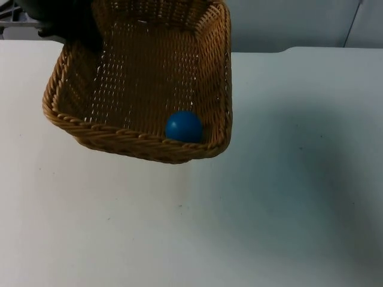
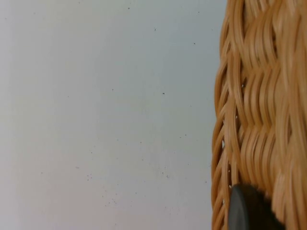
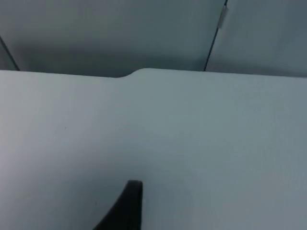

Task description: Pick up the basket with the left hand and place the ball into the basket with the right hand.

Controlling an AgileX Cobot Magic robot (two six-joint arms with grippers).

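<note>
basket point(image 1: 143, 78) lifted over tabletop's point(image 1: 287, 179) far left corner, left pincer point(image 2: 249, 208) clamped on rim. ball point(image 1: 184, 127) already inside, near corner. right pincer point(image 3: 127, 206) moving over bare tabletop, grip unclear. task looks done.

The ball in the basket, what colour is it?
Blue. The ball shows best in the top view, lying inside the woven tan basket.
</note>
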